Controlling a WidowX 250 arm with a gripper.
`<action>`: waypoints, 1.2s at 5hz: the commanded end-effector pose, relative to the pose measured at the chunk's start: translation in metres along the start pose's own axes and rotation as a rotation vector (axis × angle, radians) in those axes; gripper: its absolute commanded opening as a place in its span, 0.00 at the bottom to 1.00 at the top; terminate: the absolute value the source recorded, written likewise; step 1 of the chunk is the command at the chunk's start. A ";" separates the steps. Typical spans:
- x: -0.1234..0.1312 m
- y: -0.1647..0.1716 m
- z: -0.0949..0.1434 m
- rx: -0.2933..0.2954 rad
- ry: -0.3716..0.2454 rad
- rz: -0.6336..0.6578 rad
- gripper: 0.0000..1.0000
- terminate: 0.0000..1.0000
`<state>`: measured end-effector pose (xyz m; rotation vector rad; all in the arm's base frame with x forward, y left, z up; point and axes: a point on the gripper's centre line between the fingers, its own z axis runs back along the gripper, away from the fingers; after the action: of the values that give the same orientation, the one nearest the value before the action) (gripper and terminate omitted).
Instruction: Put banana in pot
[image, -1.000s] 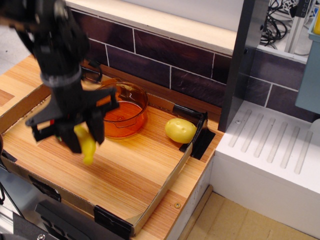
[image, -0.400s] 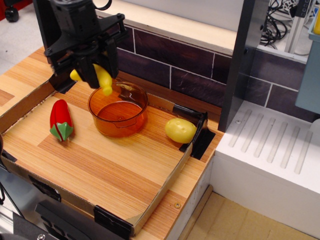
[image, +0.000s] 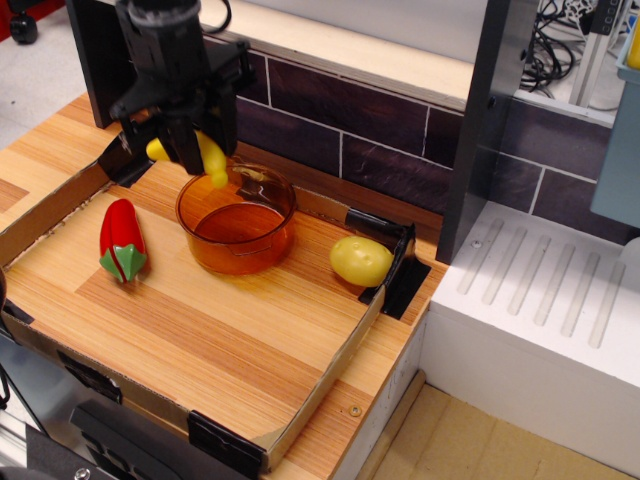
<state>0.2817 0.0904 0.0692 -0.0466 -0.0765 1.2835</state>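
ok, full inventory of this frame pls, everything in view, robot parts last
curved glossy yellow plastic toy banana: 1, yellow, held in the gripper above the pot's back-left rim
round translucent orange plastic pot: 1, orange, tray centre-back, nothing in it
red plastic toy pepper with green stem: 1, red and green, tray left
rounded yellow potato-like toy: 1, yellow, tray right corner
wooden tray with cardboard walls: 1, light wood
white ridged drainboard: 1, white, right
black robot gripper: 1, black, shut on the banana
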 end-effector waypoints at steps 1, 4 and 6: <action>0.000 -0.012 0.002 -0.014 -0.019 -0.024 0.00 0.00; -0.005 -0.015 0.019 -0.010 -0.030 -0.024 1.00 0.00; -0.012 -0.009 0.063 -0.041 -0.027 -0.037 1.00 0.00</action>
<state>0.2730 0.0685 0.1172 -0.0400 -0.0584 1.2408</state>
